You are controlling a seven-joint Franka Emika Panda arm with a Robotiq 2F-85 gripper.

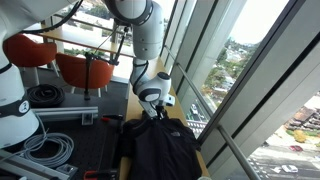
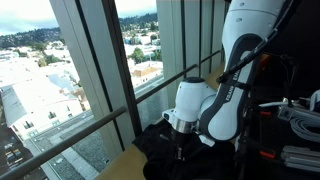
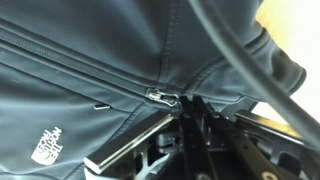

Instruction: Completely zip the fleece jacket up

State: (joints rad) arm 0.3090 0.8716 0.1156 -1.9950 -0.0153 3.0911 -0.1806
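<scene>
The black fleece jacket (image 1: 162,146) lies spread on the wooden table (image 1: 203,163) by the window. It also shows in an exterior view (image 2: 160,150). In the wrist view the jacket (image 3: 80,70) fills the frame, with a white logo at lower left. The silver zipper slider (image 3: 163,97) sits on the centre zip near the collar. My gripper (image 3: 191,104) is right at the slider, its fingers pressed together, apparently pinching the pull tab. In both exterior views the gripper (image 1: 155,110) (image 2: 180,150) points down onto the jacket's upper end.
Window glass and a metal rail (image 2: 150,85) run along the table's edge. Two orange chairs (image 1: 84,68) stand behind. Coiled cables (image 1: 50,150) and a black mat (image 1: 95,150) lie beside the table. A black cable (image 3: 240,70) crosses the wrist view.
</scene>
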